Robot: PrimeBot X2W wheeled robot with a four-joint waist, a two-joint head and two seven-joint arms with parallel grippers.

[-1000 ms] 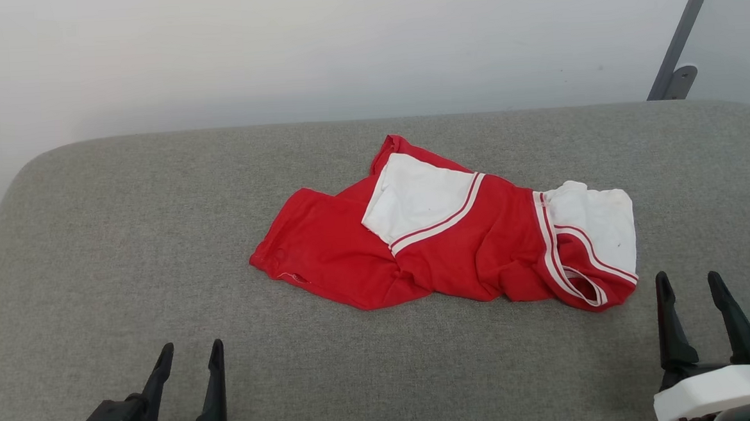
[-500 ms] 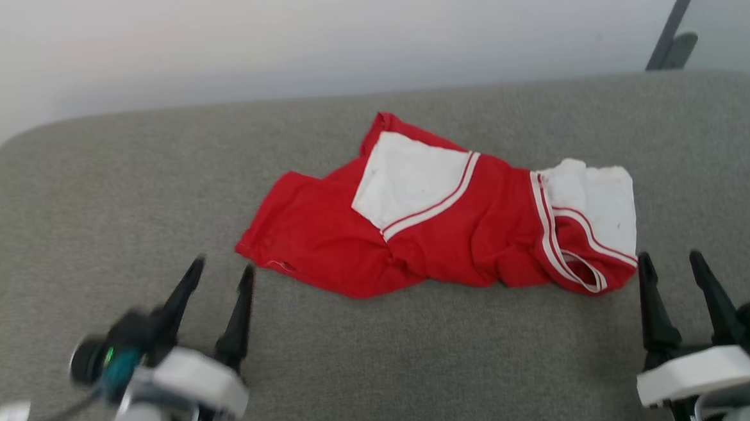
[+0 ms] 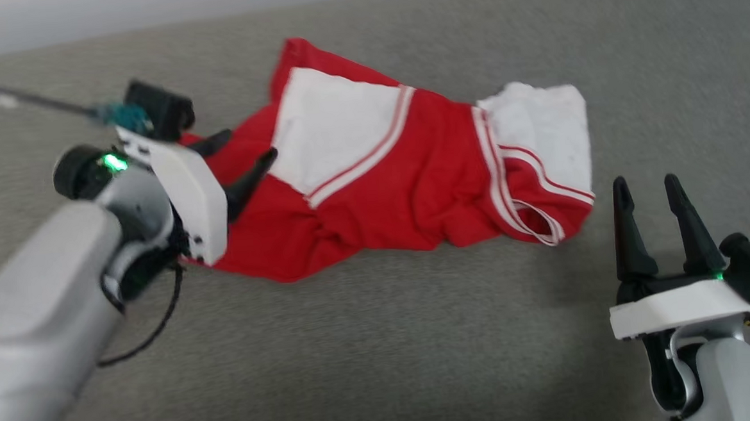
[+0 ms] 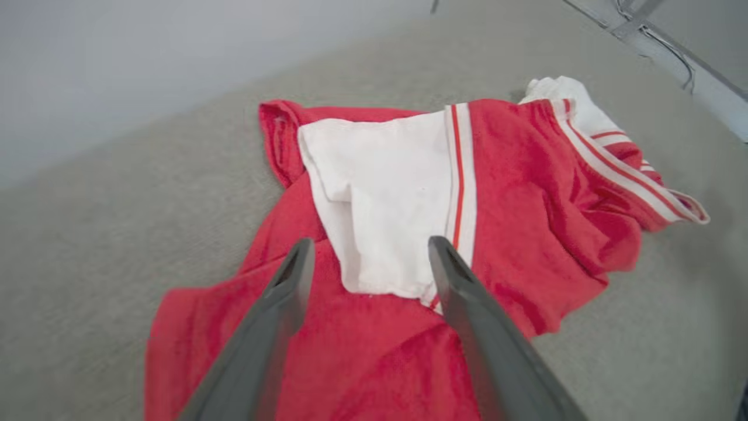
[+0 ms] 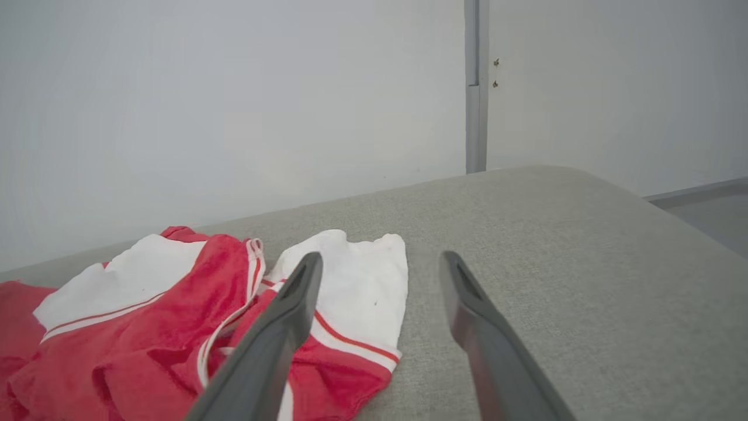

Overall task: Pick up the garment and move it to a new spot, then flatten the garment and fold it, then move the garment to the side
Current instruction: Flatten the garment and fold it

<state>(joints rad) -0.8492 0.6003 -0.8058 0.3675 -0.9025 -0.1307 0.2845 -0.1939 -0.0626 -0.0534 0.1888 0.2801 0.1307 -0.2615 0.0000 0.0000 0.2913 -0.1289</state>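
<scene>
One padded surface (image 3: 382, 351): grey, woven and soft-looking; it carries the whole job. The weave will likely drag on cloth pulled across it.
Garment (image 3: 413, 202): red jersey lying crumpled near the middle of the padded surface, bunched and partly doubled over itself. No print is visible.
Garment handling: judged light, limp and not fragile. It will sag and trail from a single hold, and stacked layers may lift together.
Central white sleeve (image 3: 332, 129): folded flat over the red body.
Outer white sleeve (image 3: 537, 125): rumpled, at the end nearest the right arm.
Left gripper (image 3: 250, 146): fingers apart, holding nothing, over the red body just beside the Central white sleeve. In the left wrist view its fingers straddle that sleeve's lower corner. Contact with the cloth cannot be confirmed.
Right gripper (image 3: 645, 183): fingers apart and empty, over bare surface just beside the Garment's outer end, not touching it.
Striped trim (image 3: 494, 159): red-white band, probably thicker than the body cloth.
Recommended hold: pinch a raised ridge or a trimmed edge, one point per arm and well apart, so the cloth hangs open.
</scene>
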